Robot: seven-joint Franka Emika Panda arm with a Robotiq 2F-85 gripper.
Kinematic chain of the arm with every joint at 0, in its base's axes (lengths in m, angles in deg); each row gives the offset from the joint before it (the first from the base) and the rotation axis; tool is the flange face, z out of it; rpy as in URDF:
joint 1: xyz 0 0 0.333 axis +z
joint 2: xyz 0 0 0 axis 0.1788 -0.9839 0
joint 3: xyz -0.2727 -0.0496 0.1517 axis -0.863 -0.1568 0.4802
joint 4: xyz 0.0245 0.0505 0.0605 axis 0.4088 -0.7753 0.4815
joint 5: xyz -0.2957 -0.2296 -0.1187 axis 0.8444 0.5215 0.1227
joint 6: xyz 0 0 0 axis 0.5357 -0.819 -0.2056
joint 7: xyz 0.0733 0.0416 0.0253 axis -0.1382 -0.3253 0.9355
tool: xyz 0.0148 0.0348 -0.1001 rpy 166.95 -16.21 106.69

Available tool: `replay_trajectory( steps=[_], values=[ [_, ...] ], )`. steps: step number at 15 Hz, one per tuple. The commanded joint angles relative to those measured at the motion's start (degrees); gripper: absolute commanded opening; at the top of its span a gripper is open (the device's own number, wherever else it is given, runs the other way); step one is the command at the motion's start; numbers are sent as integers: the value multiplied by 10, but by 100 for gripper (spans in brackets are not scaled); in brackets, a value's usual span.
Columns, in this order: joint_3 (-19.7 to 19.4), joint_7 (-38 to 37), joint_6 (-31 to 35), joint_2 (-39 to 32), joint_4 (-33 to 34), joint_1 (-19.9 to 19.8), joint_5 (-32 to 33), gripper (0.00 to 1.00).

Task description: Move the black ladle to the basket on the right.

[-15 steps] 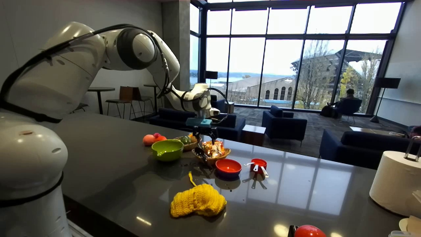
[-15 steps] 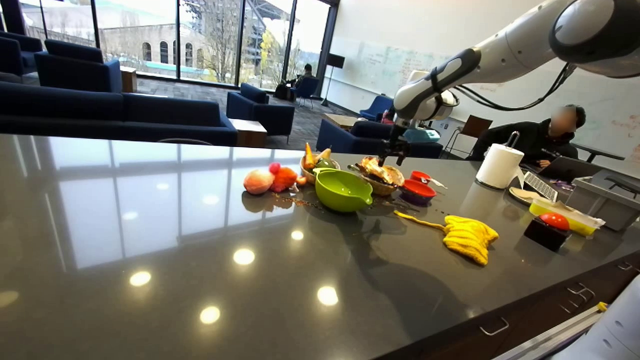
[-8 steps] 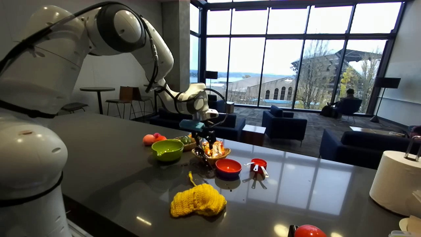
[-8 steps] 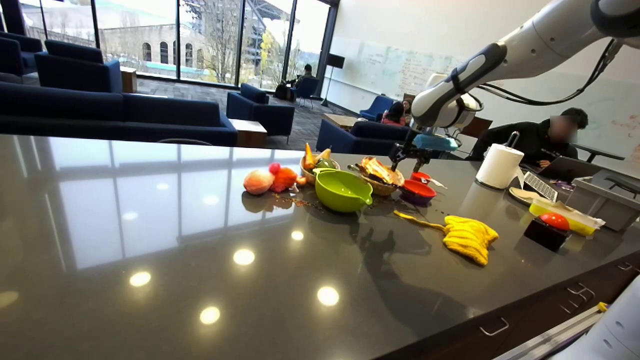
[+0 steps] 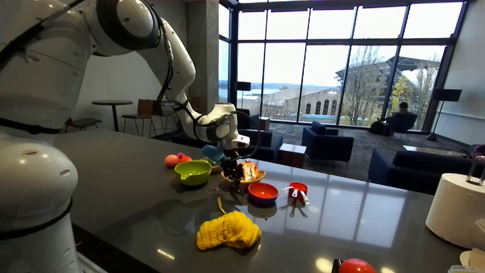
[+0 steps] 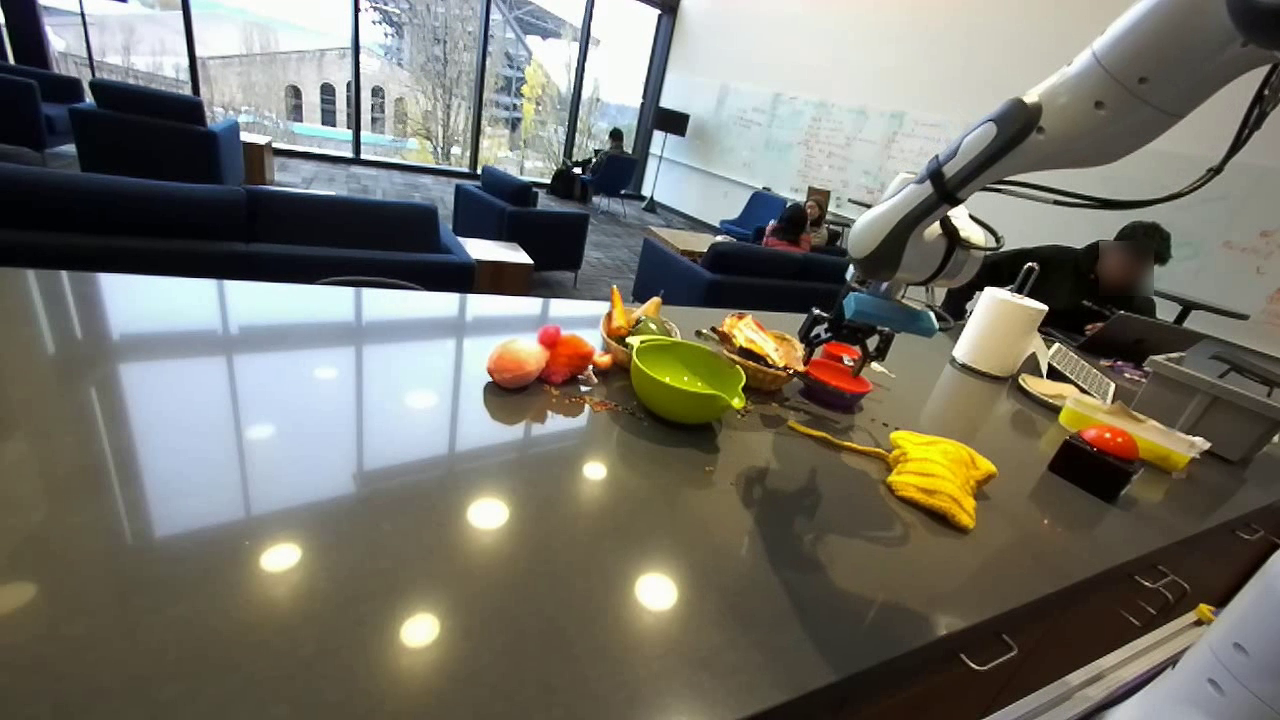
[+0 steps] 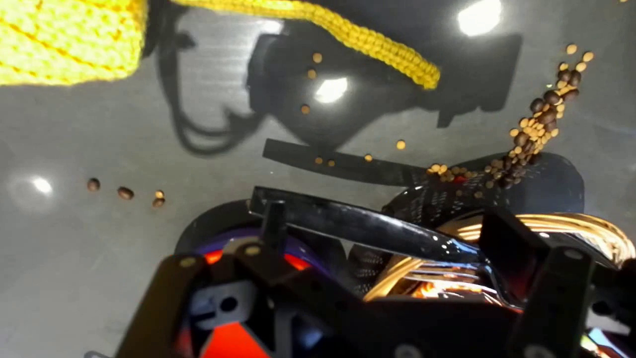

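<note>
Item 1. Black ladle (image 7: 367,226), 1 pc. Handle crosses rim of right basket (image 6: 765,379), free end sticking out toward red bowl (image 5: 263,192); raised off table (image 6: 540,610), per its separate shadow (image 7: 338,164) in wrist view. Head hidden; can't tell how it sits.

Item 2. End effector (image 6: 840,357), 1 pc. Jaws spread wide, nothing gripped. Change in last sec.: dropped, came nearer, wrist turned; now low over ladle handle, one jaw toward each end. Touching or not: can't tell.

Item 3. Right basket, woven, tan, w/ shiny wrapped goods (image 6: 752,338). Prob. the goal, b/c it stands right of produce basket (image 6: 615,350) in both exterior views.

Item 4. Misc., no shift seen: green bowl (image 6: 685,388), yellow knit item (image 5: 228,231).

Meaning for task (est.): reads as approach to handle, grasp not yet made. Ladle already lies partly on prob. goal, so job may need only a reseat, or nothing; can't settle which. Jaws stand lengthwise to handle, so a grip prob. wants more turn, to close across it. Risk: closing as is may shove handle end or nudge red bowl.
</note>
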Motion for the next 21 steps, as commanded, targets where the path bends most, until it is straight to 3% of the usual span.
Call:
replay_trajectory(
  steps=[1,8,12,21],
  values=[
    [6,0,57,24,-53,-15,-61,100],
    [47,52,124,10,-66,-65,-179,100],
    [109,146,134,-2,-56,-133,-269,100],
    [208,349,125,-45,-18,-263,-422,100]
  ],
)
